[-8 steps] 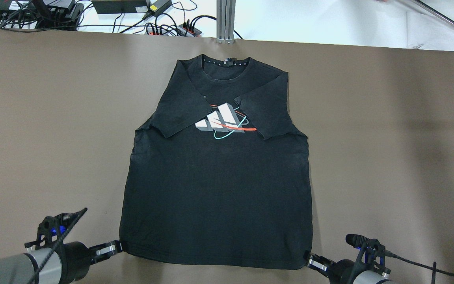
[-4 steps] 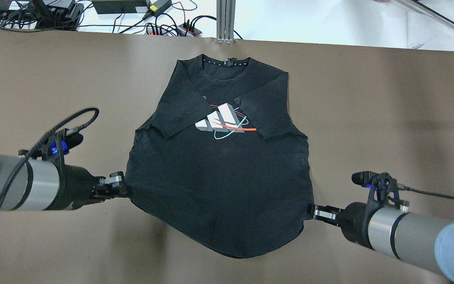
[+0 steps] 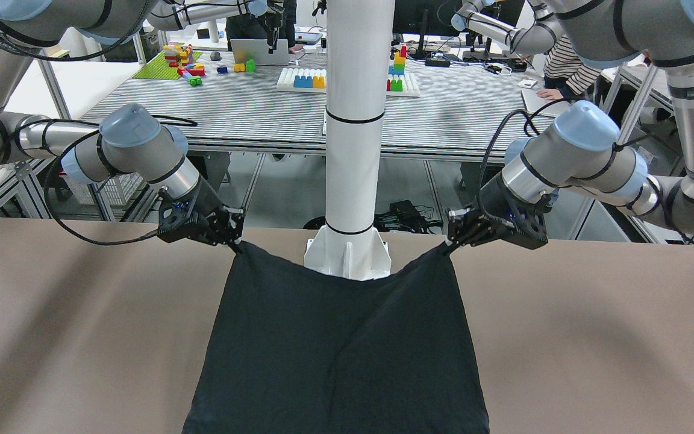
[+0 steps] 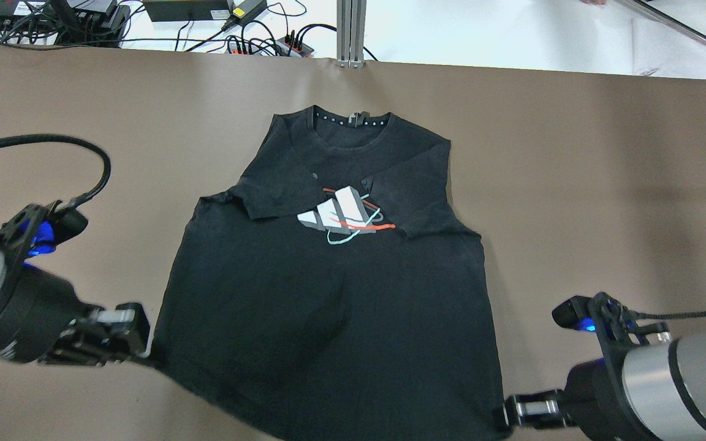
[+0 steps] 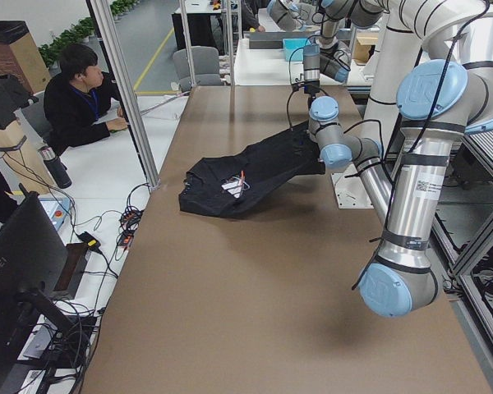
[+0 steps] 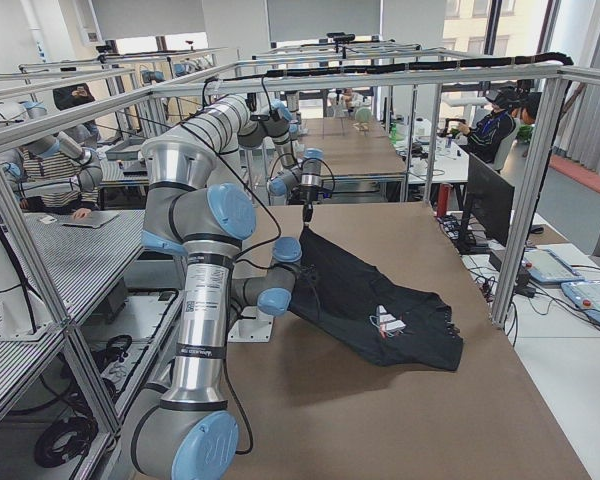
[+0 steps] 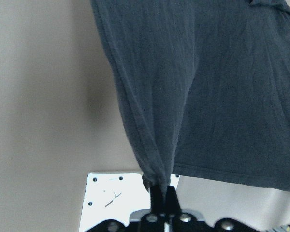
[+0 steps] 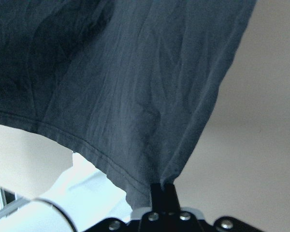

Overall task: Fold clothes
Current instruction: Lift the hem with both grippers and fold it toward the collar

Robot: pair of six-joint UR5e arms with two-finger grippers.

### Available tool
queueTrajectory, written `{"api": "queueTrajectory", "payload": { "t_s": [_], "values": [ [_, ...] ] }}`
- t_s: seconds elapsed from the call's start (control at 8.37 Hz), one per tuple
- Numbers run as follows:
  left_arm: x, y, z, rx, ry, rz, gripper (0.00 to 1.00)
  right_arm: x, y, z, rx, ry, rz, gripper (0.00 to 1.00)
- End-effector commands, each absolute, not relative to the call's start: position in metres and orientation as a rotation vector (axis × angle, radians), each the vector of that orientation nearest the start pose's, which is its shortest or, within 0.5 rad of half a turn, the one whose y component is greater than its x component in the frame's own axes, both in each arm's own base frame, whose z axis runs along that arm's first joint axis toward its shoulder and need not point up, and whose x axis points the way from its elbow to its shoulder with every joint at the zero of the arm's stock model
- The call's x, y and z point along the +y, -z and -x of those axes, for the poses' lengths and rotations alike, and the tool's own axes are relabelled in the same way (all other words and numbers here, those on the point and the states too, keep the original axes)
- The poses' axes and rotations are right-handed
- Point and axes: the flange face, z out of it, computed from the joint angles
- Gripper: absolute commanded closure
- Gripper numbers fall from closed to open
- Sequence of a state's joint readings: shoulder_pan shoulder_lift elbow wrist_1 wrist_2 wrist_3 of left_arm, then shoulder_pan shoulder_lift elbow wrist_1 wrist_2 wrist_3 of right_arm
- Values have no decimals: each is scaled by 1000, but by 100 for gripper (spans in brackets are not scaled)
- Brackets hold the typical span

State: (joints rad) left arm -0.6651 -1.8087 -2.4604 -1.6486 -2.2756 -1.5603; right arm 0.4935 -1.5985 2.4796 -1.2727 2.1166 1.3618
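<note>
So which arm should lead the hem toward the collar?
Left, marginally: left gripper and right gripper each pinch a shirt hem corner, but the left looks nearer the collar.

Left gripper (image 4: 144,349): lower left of overhead view, held up, pinching black T-shirt (image 4: 328,318) corner.
Right gripper (image 4: 504,419): lower right, held up, pinching other corner.

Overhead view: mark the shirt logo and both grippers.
shirt logo (image 4: 342,219): overhead view, on its grey stripes.
left gripper (image 4: 148,353): overhead view, fingertips at hem corner.
right gripper (image 4: 502,419): overhead view, fingertips at hem corner.
</note>
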Motion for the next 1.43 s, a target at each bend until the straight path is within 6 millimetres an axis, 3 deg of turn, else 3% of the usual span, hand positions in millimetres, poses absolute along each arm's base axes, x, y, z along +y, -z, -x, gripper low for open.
{"api": "queueTrajectory", "payload": {
  "t_s": [0.0, 0.12, 0.24, 0.48, 0.6, 0.72, 1.08, 1.31],
  "values": [
    [-200, -143, -213, 1325, -58, 344, 100, -181, -209, 261, -1271, 253, 200, 100],
    [-207, -148, -217, 1312, -33, 330, 100, -185, -213, 262, -1257, 240, 202, 100],
    [-232, -157, -228, 1287, 41, 266, 100, -199, -221, 264, -1222, 188, 187, 100],
    [-301, -177, -269, 1213, 216, 96, 100, -264, -253, 260, -1157, 2, 121, 100],
    [-334, -190, -282, 1163, 300, 41, 100, -300, -268, 268, -1129, -74, 95, 100],
    [-359, -197, -281, 1138, 357, 9, 100, -331, -276, 278, -1108, -127, 65, 100],
    [-393, -213, -270, 1087, 420, -68, 100, -372, -283, 298, -1075, -192, 14, 100],
    [-425, -222, -293, 1038, 449, -100, 100, -412, -287, 315, -1047, -241, -18, 100]
  ]
}}
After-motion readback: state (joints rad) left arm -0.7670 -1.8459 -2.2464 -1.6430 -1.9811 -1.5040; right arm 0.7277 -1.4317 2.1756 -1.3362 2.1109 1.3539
